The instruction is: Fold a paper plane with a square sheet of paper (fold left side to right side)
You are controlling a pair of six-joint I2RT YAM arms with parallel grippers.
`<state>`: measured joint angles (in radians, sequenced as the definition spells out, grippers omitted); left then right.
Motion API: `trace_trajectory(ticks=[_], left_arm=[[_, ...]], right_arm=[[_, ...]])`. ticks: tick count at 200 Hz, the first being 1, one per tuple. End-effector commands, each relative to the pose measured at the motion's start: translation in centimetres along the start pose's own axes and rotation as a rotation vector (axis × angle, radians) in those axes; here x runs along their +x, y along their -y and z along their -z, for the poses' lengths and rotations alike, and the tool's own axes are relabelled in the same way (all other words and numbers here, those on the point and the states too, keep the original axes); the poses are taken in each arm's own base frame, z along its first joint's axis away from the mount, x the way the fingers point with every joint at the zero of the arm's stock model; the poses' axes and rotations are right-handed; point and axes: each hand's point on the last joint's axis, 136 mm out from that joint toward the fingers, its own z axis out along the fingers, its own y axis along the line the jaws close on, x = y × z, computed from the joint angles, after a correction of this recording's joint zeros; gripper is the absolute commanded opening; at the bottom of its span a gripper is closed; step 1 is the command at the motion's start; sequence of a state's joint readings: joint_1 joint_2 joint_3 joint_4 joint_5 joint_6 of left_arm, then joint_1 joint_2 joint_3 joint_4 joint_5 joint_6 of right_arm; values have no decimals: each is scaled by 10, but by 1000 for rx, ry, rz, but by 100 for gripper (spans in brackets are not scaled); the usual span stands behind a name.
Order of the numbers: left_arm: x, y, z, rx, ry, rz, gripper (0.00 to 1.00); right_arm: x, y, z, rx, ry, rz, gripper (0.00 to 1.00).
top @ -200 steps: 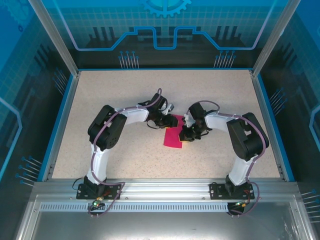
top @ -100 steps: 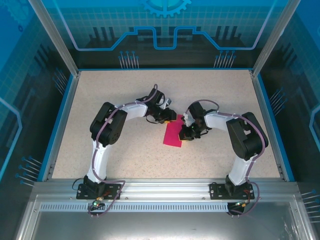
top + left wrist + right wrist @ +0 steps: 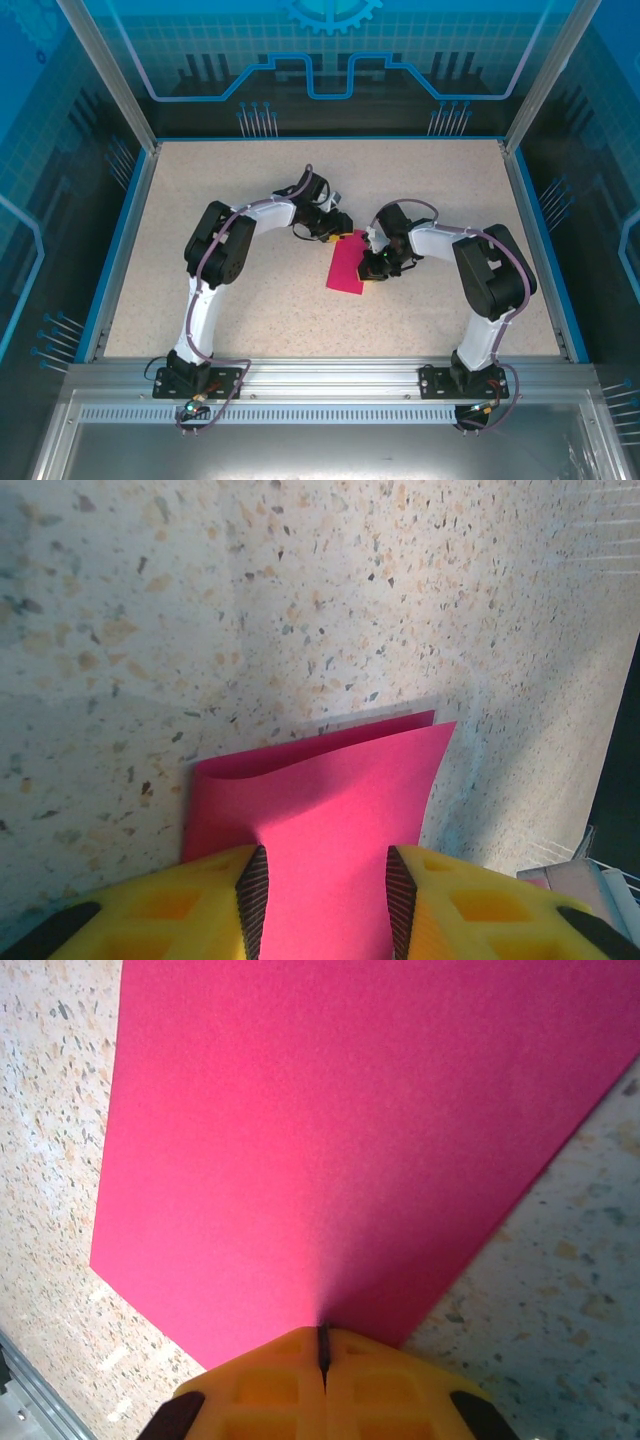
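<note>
- The paper is folded into a narrow strip mid-table, lying lengthwise near to far.
- The right gripper is at the strip's right edge, its fingers pressed together and pinching the paper.
- The left gripper is at the far end, its fingers apart with paper between them.

Bright, even light from above fills the overhead view. The table is sharp, with soft shadows beneath the arms. From the left wrist, grey shade covers the table's near left, and the left gripper blurs. From the right wrist, the square sheet of paper looks soft, darkening toward the right gripper.
</note>
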<state>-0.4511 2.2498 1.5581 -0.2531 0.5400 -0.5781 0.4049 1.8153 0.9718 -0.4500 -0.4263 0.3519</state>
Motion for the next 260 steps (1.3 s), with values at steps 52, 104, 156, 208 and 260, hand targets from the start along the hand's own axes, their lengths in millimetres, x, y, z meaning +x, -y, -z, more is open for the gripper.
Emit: trace_trajectory(ticks=[52, 104, 156, 208, 260], left_arm=[[-76, -63, 23, -115, 207, 36, 41], [-57, -27, 59, 5, 271, -20, 40], [27, 12, 54, 128, 130, -77, 38], [69, 11, 25, 102, 33, -89, 38], [91, -1, 11, 84, -35, -78, 38]], right_arm=[[42, 50, -13, 177, -156, -82, 5], [37, 48, -13, 167, -137, -90, 5], [35, 49, -15, 173, -143, -91, 5], [34, 48, -13, 181, -141, -90, 5], [36, 50, -11, 196, -144, -91, 5]])
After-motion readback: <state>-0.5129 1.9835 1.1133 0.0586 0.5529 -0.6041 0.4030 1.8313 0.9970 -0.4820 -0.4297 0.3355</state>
